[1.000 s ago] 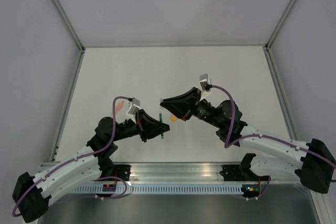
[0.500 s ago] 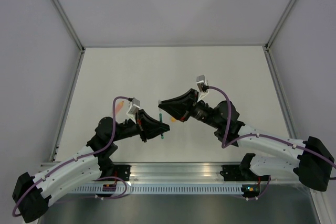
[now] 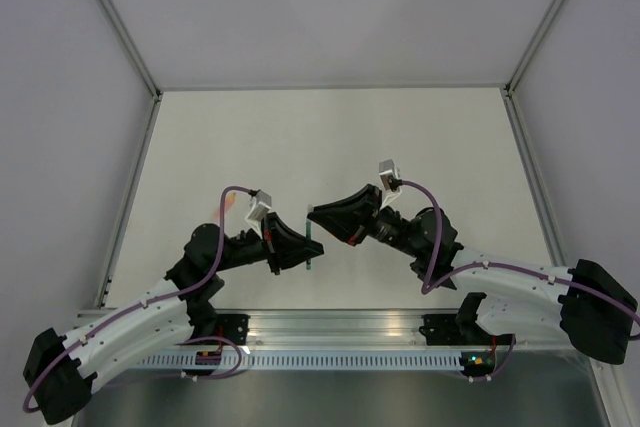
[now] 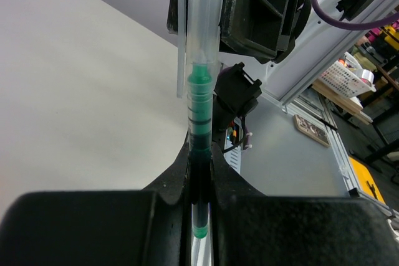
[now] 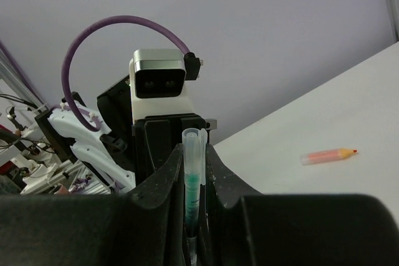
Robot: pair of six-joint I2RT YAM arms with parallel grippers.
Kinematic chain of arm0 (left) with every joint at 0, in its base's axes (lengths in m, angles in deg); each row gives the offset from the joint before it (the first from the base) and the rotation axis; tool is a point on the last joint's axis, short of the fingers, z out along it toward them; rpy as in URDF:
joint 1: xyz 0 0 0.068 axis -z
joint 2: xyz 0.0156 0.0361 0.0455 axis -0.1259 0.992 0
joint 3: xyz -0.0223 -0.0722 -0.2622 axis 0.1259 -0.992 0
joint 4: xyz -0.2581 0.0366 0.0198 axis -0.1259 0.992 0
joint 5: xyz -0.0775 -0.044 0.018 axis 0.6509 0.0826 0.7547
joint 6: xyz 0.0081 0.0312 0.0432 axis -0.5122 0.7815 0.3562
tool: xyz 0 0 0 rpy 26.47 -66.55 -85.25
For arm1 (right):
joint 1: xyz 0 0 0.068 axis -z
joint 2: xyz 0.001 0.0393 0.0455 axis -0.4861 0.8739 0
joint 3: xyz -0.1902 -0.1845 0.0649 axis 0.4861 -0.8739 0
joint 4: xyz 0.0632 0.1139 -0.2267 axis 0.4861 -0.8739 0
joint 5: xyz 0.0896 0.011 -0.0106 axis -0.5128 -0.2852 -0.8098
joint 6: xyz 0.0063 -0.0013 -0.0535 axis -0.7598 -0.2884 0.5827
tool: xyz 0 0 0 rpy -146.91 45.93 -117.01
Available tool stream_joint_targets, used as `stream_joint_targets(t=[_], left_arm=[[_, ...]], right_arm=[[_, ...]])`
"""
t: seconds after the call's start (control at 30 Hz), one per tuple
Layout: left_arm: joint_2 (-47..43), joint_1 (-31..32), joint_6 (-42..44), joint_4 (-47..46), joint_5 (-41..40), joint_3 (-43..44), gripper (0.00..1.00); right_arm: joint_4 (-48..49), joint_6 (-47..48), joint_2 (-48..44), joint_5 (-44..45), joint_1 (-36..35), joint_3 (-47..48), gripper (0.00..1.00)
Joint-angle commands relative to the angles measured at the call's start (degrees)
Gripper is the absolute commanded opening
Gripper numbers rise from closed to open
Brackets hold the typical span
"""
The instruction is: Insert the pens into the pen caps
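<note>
My left gripper (image 3: 298, 247) (image 4: 201, 154) is shut on the dark pen with the green end (image 4: 199, 123) (image 3: 310, 252) and holds it above the table. My right gripper (image 3: 320, 215) (image 5: 194, 154) is shut on a clear pen cap (image 5: 194, 147) (image 4: 203, 23). The cap sits over the pen's green tip, which shows through it. The two grippers meet tip to tip. An orange-ended pen (image 5: 327, 156) (image 3: 228, 203) lies on the table behind my left arm. The grey-silver pen and the orange cap are out of view.
The white table (image 3: 330, 137) is walled by grey panels at the back and both sides. An aluminium rail (image 3: 330, 332) runs along the near edge by the arm bases.
My right gripper has moved nearer and down toward the left gripper with the clear cap. The cap now sits over the green pen's tip. The left gripper has shifted slightly.
</note>
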Motion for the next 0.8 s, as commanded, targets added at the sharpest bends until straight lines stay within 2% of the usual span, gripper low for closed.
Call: stream_joint_targets(t=[0.0,0.17,0.4,0.6,0.77], left_arm=[[-1.1,-0.3,0.2,-3.0,-1.1,0.6,0.02],[-1.4,-0.3,0.5,-3.3,-0.5,0.5,0.02],[-2.1,-0.2,1.4,-2.1,-0.6,0.7,0.02],[-2.0,-0.3,1.5,-2.0,-1.0,0.8,0.02],[-2.6,-0.2,1.7,-1.0,-2.4,0.8,0.02]], right_arm=[[1.8,0.0,-0.5,-2.0,-0.8,-1.0,0.00],[-4.6,3.2,-0.9,-1.8,-1.1,1.2,0.00],[-23.3,7.4,-1.5,-2.4,-1.0,8.4,0.00],[-28.0,9.0,0.5,-6.4,-1.0,9.8,0.00],[-28.1,8.4,0.3,-6.5,-1.1,8.6,0.00]])
